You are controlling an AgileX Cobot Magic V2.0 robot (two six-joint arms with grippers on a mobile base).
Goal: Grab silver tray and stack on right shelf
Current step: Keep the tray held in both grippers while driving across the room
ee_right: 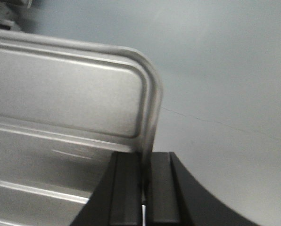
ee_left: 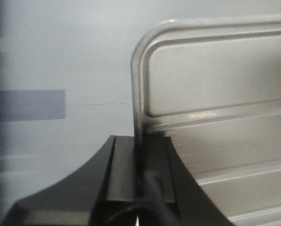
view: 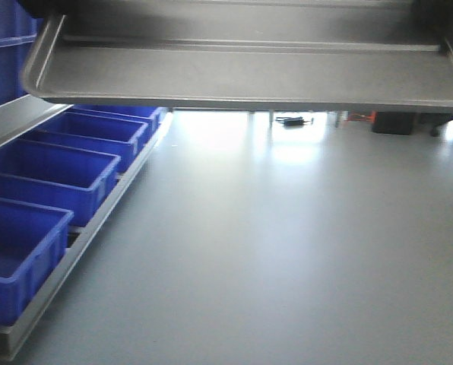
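The silver tray point(view: 242, 72) hangs in the air across the top of the front view, level, high above the grey floor. Its ridged floor and rounded corners show in the left wrist view point(ee_left: 216, 94) and in the right wrist view point(ee_right: 65, 94). My left gripper point(ee_left: 140, 155) is shut on the tray's left rim. My right gripper point(ee_right: 145, 162) is shut on the tray's right rim. The right shelf is out of view.
A rack on the left holds several blue plastic bins point(view: 52, 171) on a grey tray edge point(view: 97, 220). A metal shelf edge point(view: 14, 122) runs above them. Grey floor point(view: 287, 251) spreads ahead, with dark objects point(view: 397, 122) far back.
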